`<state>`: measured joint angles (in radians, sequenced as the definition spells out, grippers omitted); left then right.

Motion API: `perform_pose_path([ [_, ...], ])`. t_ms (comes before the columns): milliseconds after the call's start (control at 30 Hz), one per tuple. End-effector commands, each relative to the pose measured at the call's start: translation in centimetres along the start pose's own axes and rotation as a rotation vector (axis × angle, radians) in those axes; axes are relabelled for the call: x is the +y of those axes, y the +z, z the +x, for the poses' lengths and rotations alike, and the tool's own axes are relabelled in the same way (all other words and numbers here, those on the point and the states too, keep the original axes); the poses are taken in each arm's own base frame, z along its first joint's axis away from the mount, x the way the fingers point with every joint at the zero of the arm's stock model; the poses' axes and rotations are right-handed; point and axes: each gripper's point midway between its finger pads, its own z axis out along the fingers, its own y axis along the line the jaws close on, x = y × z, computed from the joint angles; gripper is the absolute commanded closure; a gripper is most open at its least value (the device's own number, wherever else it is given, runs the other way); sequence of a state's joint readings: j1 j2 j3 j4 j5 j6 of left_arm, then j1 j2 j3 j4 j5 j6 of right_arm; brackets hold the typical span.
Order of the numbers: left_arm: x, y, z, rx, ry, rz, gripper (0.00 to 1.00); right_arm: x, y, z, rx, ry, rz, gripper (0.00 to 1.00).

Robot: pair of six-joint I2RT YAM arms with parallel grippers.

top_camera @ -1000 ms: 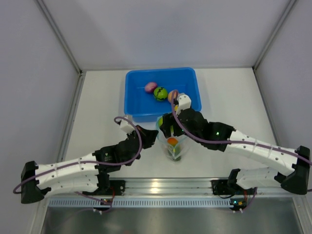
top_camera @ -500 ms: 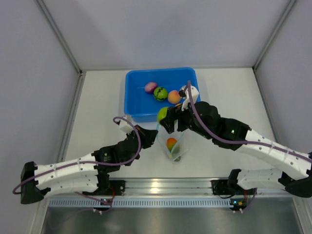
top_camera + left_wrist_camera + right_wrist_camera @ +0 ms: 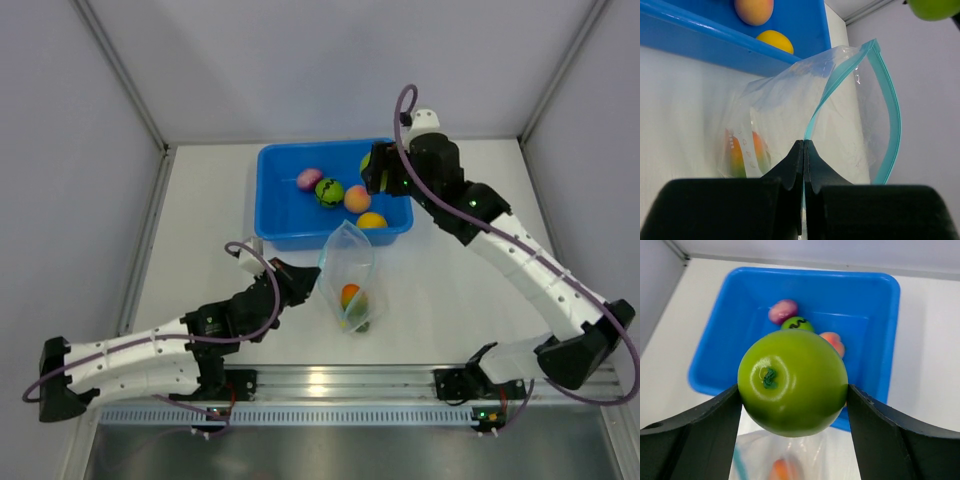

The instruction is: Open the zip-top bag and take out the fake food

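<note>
Zip-top bag (image 3: 348, 250) pinched in closed left hand (image 3: 803, 146) | right hand (image 3: 792, 390) clamps lime-green fruit (image 3: 792, 372) above tub (image 3: 862, 305)

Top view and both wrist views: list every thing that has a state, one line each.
bag, mouth open, one edge pinched.
left claw, shut on the bag's edge.
right claw, shut on the green apple, raised over the tub.
green apple, held in the air.
tub, upright, holding pink fruit, striped fruit, peach fruit, yellow fruit.
orange fruit, inside the bag.
</note>
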<state>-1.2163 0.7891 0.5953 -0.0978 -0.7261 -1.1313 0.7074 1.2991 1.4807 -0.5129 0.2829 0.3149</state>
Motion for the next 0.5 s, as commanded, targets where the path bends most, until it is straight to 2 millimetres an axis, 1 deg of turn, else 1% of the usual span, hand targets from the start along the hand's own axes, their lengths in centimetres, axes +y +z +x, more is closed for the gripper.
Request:
perform_pose_path([
  [0, -0.8, -0.2, -0.7, -0.017, -0.018, 0.029, 1.0, -2.3, 3.4, 0.3, 0.046, -0.028, 0.051, 0.51],
  [67, -0.8, -0.3, -0.7, -0.017, -0.015, 0.029, 1.0, -3.4, 4.9, 1.0, 0.074, -0.025, 0.083, 0.48],
  [100, -1.0, -0.4, -0.9, -0.017, -0.016, 0.034, 1.0, -4.6, 6.2, 1.8, 0.101, -0.026, 0.117, 0.48],
  [167, -1.0, -0.4, -0.9, -0.015, -0.014, 0.036, 1.0, -5.6, 7.6, 2.8, 0.132, -0.02, 0.14, 0.45],
  [200, -1.0, -0.5, -0.9, -0.015, -0.009, 0.036, 1.0, -6.5, 8.8, 4.0, 0.165, -0.023, 0.165, 0.43],
  [267, -1.1, -0.6, -1.1, -0.017, -0.009, 0.039, 1.0, -7.1, 9.9, 5.2, 0.198, -0.023, 0.181, 0.4],
  [300, -1.0, -0.7, -1.1, -0.017, -0.006, 0.039, 1.0, -7.8, 10.8, 6.3, 0.226, -0.024, 0.199, 0.38],
  [333, -1.0, -0.7, -1.2, -0.02, -0.006, 0.039, 1.0, -8.0, 11.2, 6.8, 0.241, -0.027, 0.204, 0.35],
  [367, -1.1, -0.7, -1.3, -0.022, -0.006, 0.04, 1.0, -8.0, 11.5, 7.2, 0.25, -0.031, 0.206, 0.32],
  [400, -1.1, -0.8, -1.4, -0.024, -0.003, 0.04, 1.0, -8.2, 12.0, 8.1, 0.271, -0.035, 0.215, 0.31],
  [467, -1.1, -0.8, -1.5, -0.027, 0.0, 0.039, 1.0, -8.4, 12.4, 8.8, 0.291, -0.039, 0.218, 0.27],
])
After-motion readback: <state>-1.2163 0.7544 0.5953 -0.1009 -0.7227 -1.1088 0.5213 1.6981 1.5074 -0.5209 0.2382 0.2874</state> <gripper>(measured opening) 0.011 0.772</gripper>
